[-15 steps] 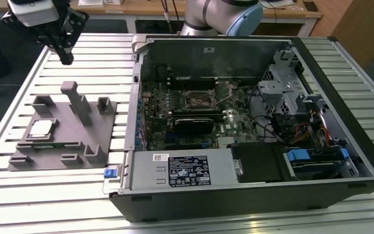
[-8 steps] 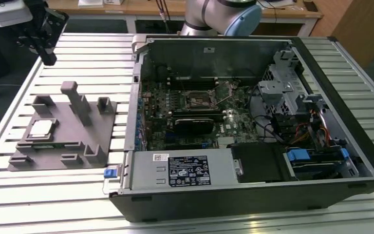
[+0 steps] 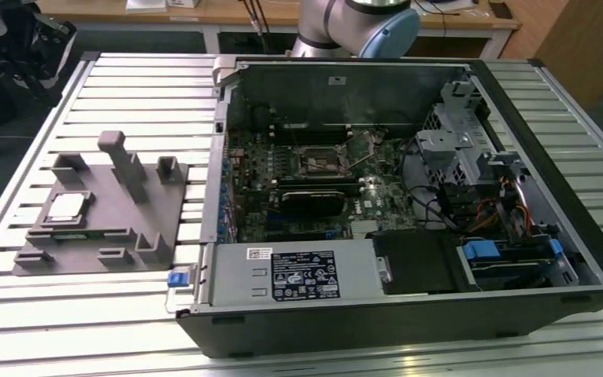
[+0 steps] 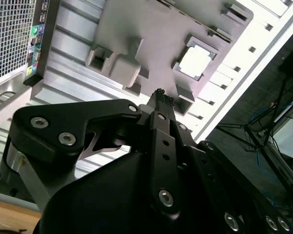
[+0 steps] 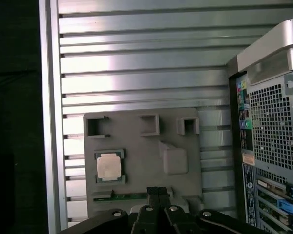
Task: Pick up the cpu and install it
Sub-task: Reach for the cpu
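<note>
On the grey fixture [image 3: 107, 236], the cpu [image 5: 109, 165] lies flat in a square pocket. My pincer [image 5: 158, 191] hangs over the fixture's edge, apart from the cpu, fingers pressed together, gripping nothing. The open computer case [image 3: 407, 196] stands beside the fixture.

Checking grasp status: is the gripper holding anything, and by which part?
Nothing is held. The gripper is shut and empty; the cpu lies in its pocket on the grey fixture.

Pale, faintly shiny metal-topped cpu [image 5: 109, 166], matt grey, probably plastic fixture [image 5: 136, 161], ribbed bright metal table [image 5: 136, 58]
</note>
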